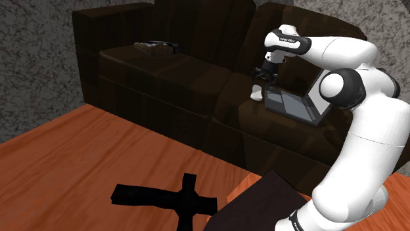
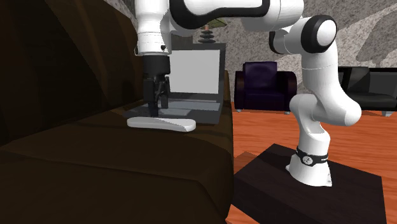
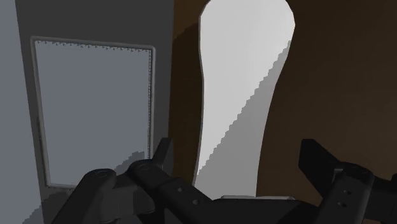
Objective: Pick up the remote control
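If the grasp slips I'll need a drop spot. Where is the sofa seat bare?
Bare: the sofa seat between the grey object near the backrest and the remote. Crowded: under the open gripper, where the remote lies close beside the open laptop.

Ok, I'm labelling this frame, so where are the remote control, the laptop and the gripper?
remote control [image 2: 162, 124], second exterior view, middle of its flat white top.
laptop [image 2: 197, 73], second exterior view, centre of its upright screen.
gripper [image 2: 158, 109], second exterior view, between its black fingertips.
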Robot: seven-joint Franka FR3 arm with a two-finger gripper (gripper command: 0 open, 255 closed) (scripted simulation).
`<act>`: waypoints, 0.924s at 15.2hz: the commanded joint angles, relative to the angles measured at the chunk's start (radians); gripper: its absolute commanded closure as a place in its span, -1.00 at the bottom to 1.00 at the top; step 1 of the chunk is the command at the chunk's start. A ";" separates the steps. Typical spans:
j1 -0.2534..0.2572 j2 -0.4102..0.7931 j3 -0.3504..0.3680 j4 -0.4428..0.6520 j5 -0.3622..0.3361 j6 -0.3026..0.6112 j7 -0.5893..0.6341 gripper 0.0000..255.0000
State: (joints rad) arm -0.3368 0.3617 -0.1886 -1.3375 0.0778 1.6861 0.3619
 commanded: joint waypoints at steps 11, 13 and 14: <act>0.003 0.000 0.000 -0.075 0.000 0.076 0.000 1.00; 0.005 -0.003 0.001 -0.081 0.000 0.079 0.002 1.00; 0.003 -0.002 0.000 -0.076 0.000 0.076 0.000 1.00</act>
State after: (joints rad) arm -0.3340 0.3561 -0.1889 -1.4110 0.0777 1.7633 0.3626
